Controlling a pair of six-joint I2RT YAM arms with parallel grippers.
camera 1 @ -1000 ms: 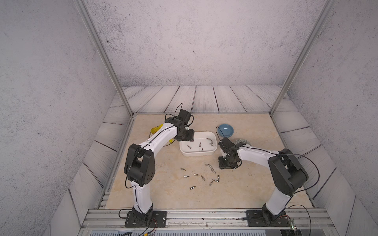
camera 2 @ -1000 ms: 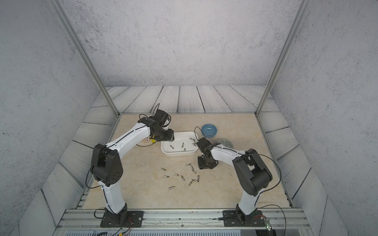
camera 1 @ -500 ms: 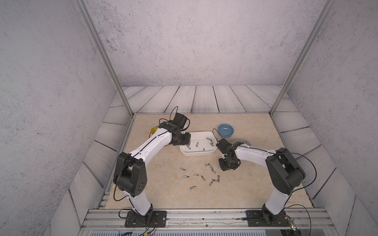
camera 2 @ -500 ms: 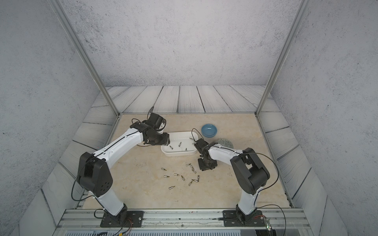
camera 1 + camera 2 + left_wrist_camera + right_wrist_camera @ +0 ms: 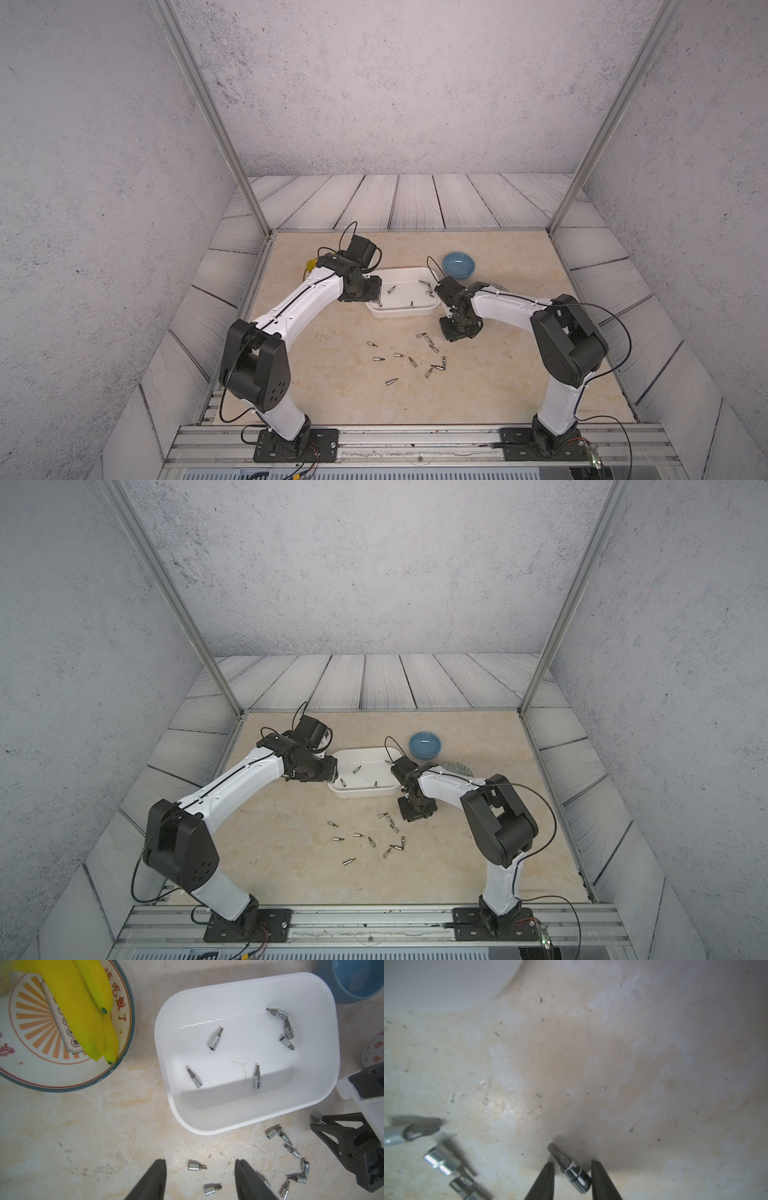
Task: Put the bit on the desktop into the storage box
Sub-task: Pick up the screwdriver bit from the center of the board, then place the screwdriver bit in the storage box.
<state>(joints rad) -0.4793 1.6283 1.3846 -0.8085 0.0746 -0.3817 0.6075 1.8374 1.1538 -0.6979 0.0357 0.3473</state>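
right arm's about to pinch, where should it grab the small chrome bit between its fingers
Pinch the small chrome bit across its thick socket body, not the thin tip, from straight above: it lies flat on the beige desktop, inside the open right gripper.

Lab test cell: alu frame posts (image 5: 212, 116), printed backdrop panels (image 5: 395, 83), base rail (image 5: 415, 442).

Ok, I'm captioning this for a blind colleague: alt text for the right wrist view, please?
Two dark fingers of the right hand straddle a small metal bit lying on the beige desktop, not yet closed on it. More bits lie blurred beside it, and the white box shows a corner beyond.
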